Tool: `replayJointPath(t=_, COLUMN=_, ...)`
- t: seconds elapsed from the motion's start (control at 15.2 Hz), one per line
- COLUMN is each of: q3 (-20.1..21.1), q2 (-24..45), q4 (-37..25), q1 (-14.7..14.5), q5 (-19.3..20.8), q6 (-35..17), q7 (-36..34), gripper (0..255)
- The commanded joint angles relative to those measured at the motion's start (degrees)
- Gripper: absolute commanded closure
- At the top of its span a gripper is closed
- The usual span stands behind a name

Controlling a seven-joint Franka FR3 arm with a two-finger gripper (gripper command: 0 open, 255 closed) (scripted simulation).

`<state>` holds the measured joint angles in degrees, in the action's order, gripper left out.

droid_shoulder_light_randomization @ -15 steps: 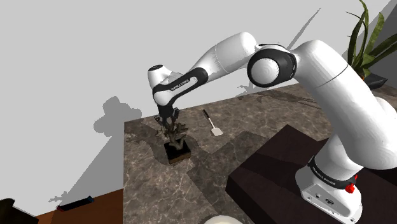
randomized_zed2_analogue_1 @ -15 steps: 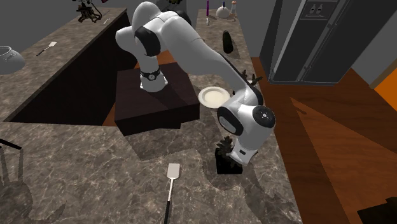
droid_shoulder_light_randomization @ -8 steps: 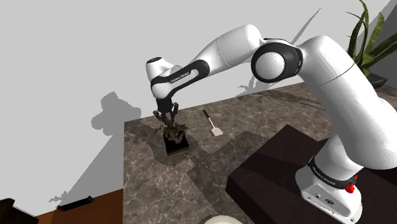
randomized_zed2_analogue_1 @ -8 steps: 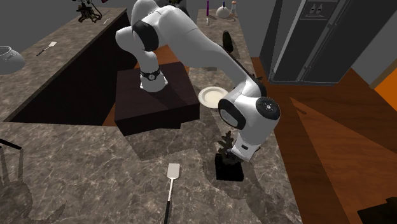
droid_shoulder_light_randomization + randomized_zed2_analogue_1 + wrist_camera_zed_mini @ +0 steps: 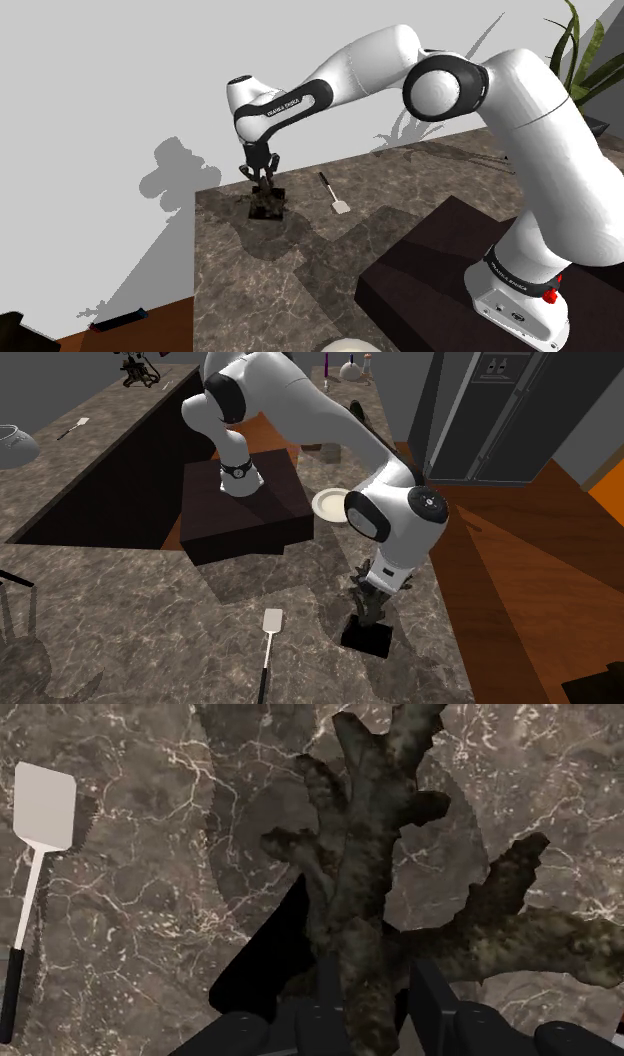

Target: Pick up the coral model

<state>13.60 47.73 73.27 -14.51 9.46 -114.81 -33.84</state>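
Wrist view — coral model, mottled grey-brown, knobbly, branching.

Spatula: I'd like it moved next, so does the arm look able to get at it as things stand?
Probably not yet. The spatula lies bare on the counter near the gripper, but the fingers are shut on the coral model, which would need setting down first.

In the shoulder view the light was even and fairly bright and came from that view's right. The arm threw a hard grey shadow onto the pale wall and a darker band across the bench. The second exterior view was dimmer. In the wrist view a soft round shadow lay behind the coral model.
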Motion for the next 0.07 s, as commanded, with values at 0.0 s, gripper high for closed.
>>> replayJointPath(t=0.0, q3=0.01, q2=0.16, q4=-0.91, q1=-0.09, q5=-0.02, q6=0.64, q7=0.06, gripper=255)
